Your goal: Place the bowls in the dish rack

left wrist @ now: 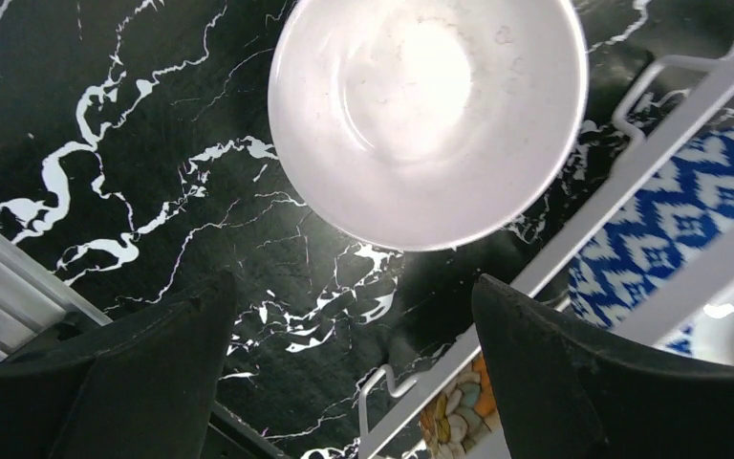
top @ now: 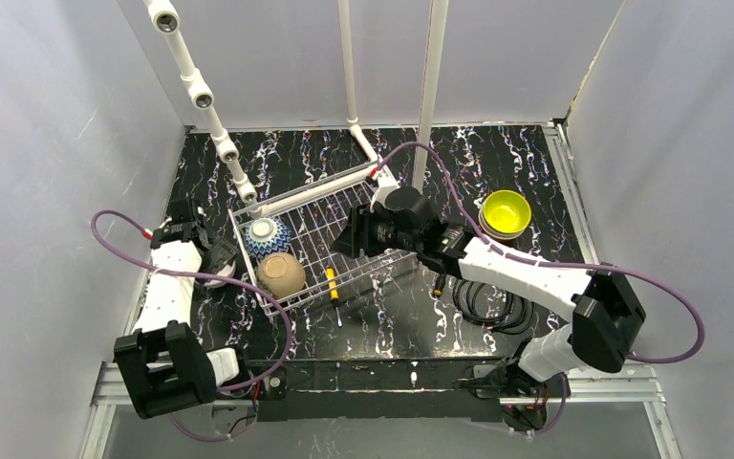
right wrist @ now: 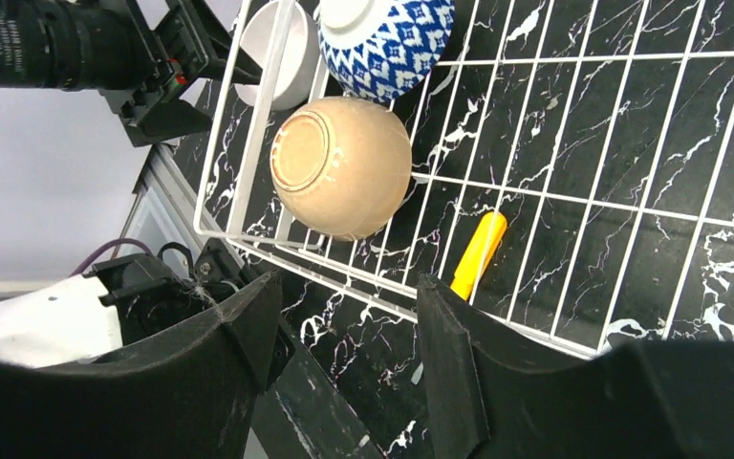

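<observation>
The white wire dish rack (top: 375, 178) stands mid-table. Two bowls lie upside down in its left end: a blue-white patterned one (top: 268, 236) (right wrist: 387, 38) and a tan one (top: 281, 274) (right wrist: 342, 167). A white bowl (left wrist: 428, 115) (right wrist: 282, 57) sits upright on the table just outside the rack's left rim (left wrist: 631, 182). My left gripper (left wrist: 354, 325) (top: 212, 260) hangs open and empty over it. A yellow-green bowl (top: 506, 212) sits on the table to the right of the rack. My right gripper (right wrist: 349, 325) (top: 342, 241) is open and empty above the rack's near side.
A yellow-handled tool (top: 332, 284) (right wrist: 478, 253) lies on the table under the rack's wires near the tan bowl. A coil of black cable (top: 487, 301) lies under the right arm. White pipes (top: 205, 105) slant down to the rack's back left corner. Grey walls close three sides.
</observation>
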